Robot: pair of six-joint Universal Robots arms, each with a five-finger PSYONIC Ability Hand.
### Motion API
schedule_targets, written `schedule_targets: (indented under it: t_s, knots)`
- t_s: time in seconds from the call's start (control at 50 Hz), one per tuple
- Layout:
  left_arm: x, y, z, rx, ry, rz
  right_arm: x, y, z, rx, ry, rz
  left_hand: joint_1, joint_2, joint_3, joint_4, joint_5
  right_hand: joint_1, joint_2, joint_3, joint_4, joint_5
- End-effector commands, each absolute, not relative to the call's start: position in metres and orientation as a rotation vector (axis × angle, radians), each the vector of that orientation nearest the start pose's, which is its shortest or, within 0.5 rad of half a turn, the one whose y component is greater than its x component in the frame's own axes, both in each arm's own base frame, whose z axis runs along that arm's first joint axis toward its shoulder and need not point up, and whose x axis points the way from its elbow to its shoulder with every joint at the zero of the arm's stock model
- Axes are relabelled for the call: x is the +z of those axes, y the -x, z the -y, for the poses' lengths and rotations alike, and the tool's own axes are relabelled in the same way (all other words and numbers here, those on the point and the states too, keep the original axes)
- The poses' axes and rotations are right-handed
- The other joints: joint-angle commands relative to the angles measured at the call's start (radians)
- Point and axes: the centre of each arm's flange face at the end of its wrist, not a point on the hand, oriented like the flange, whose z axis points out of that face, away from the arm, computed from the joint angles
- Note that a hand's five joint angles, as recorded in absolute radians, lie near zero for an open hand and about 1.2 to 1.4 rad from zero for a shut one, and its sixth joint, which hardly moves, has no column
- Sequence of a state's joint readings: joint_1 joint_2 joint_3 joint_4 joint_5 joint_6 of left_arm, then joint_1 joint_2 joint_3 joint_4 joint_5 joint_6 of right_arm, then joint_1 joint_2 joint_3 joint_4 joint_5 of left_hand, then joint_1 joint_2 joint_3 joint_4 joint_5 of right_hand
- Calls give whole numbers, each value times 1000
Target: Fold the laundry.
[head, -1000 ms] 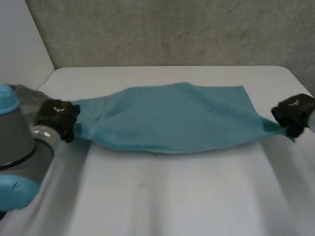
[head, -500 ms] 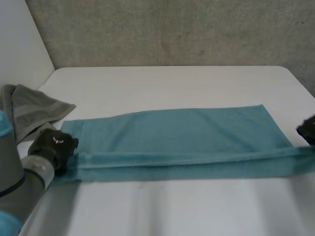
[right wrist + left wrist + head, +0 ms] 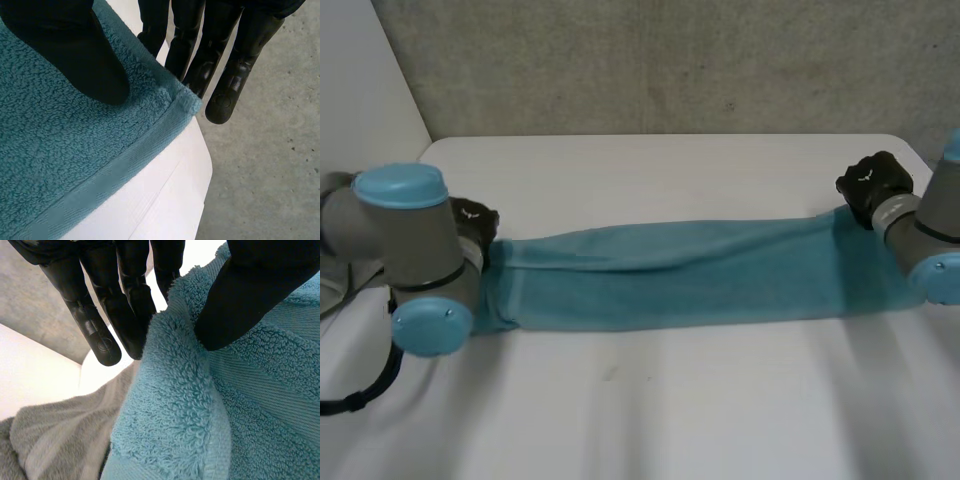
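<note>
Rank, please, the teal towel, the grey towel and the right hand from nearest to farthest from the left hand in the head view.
1. teal towel: pinched in the left hand.
2. grey towel: just beside it.
3. right hand: at the towel's far end.

Thick looped terry for the teal towel (image 3: 670, 280), fuzzy and matt, with a flatter ribbed band along the hem; same terry for the grey towel (image 3: 55, 440). Smooth black plastic with a dull sheen on the left robot hand (image 3: 125, 300) and right robot hand (image 3: 192, 45). Smooth matt white on the counter (image 3: 670, 400); rough speckled concrete on the wall (image 3: 670, 60).
</note>
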State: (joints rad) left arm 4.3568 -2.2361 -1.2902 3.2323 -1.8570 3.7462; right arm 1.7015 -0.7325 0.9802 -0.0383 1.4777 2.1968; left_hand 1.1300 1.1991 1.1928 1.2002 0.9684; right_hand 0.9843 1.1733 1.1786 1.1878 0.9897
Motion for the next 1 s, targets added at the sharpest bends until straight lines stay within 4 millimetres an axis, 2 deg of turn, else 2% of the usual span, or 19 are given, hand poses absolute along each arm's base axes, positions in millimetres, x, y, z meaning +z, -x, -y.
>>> schedule_targets:
  t_s: [0.02,0.26,0.32,0.34,0.36,0.38,0.4,0.46,0.52,0.54,0.56,0.62,0.76,0.82,0.92,1.0]
  knots:
    - [150,247,373,-1633,-772,-2054,145,-203,464,-2267,1506,-2394,266,197,203,196,253,412,223,218,208,232]
    - [133,253,387,-1630,-776,-2048,128,-202,480,-2304,1473,-2420,266,197,203,196,253,412,223,218,208,232]
    - [130,255,389,-1635,-781,-2053,124,-204,482,-2311,1470,-2414,-26,-95,-88,-96,-38,412,223,218,208,232]
    - [129,256,389,-1636,-785,-2053,122,-204,482,-2309,1472,-2413,-198,-267,-261,-269,-211,297,108,102,93,117]
    - [130,257,390,-1645,-785,-2049,121,-205,483,-2311,1469,-2412,-633,-702,-696,-703,-646,-4,-193,-198,-207,-184]
    - [131,257,390,-1648,-785,-2044,120,-206,483,-2313,1468,-2409,-838,-907,-901,-908,-851,-326,-515,-521,-530,-506]
    - [132,257,392,-1654,-780,-2039,121,-212,483,-2335,1452,-2390,-955,-1025,-1018,-1026,-968,-810,-999,-1004,-1013,-990]
    - [139,258,396,-1685,-757,-2023,130,-216,484,-2389,1378,-2359,-955,-1025,-1018,-1026,-968,-810,-999,-1004,-1013,-990]
    - [146,259,396,-1707,-747,-2015,155,-215,486,-2454,1198,-2320,-955,-1025,-1018,-1026,-968,-810,-999,-1004,-1013,-990]
    - [152,259,396,-1720,-740,-2006,172,-215,485,-2480,1102,-2288,-955,-1025,-1018,-1026,-968,-810,-999,-1004,-1013,-990]
    - [154,259,396,-1723,-741,-2006,180,-214,484,-2488,1060,-2272,-955,-1025,-1018,-1026,-968,-810,-999,-1004,-1013,-990]
    - [179,255,393,-1770,-712,-1975,207,-212,478,-2504,950,-2228,-955,-1025,-1018,-1026,-968,-810,-999,-1004,-1013,-990]
    - [207,243,371,-1784,-714,-1970,246,-210,446,-2365,1003,-2205,-955,-1025,-1018,-1026,-968,-810,-999,-1004,-1013,-990]
    - [210,238,356,-1780,-751,-1994,250,-199,438,-2291,1021,-2246,-955,-1024,-1017,-1025,-968,-810,-999,-1004,-1013,-990]
    - [213,231,327,-1792,-819,-2044,252,-170,411,-2097,1045,-2346,-952,-1021,-1015,-1022,-965,-810,-999,-1004,-1013,-990]
    - [208,229,303,-1826,-841,-2124,242,-153,398,-1975,1049,-2392,-949,-1018,-1012,-1019,-962,-721,-910,-915,-924,-900]
